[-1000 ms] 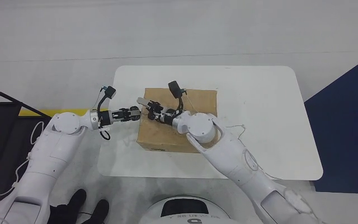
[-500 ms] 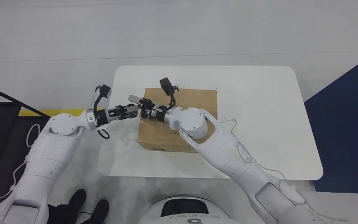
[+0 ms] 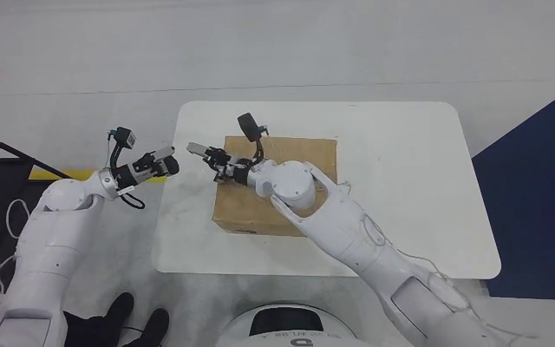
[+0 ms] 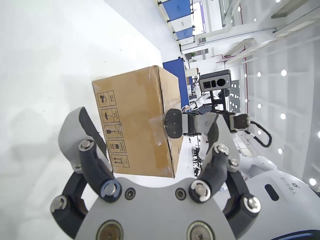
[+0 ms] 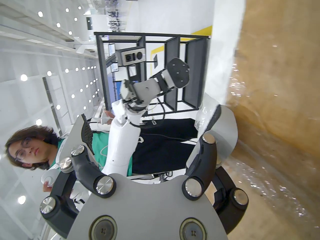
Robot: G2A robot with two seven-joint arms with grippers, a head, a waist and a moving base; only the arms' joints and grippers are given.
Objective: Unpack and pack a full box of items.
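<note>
While both claws stand open and empty, the sealed cardboard box [image 3: 286, 186] sits on the white desk [image 3: 408, 173].

The right claw [image 3: 204, 153], fingers spread with nothing between them, lies at the box's upper corner. Its tips point out past the box edge over the desk, and the box top is just behind and under it. The left claw [image 3: 165, 161], equally spread, hangs at the desk's edge. It faces that same corner and is clear of the box, with the right claw's tips between it and the box. Clear tape [image 4: 157, 123] covers the box seam beside the right claw.
</note>
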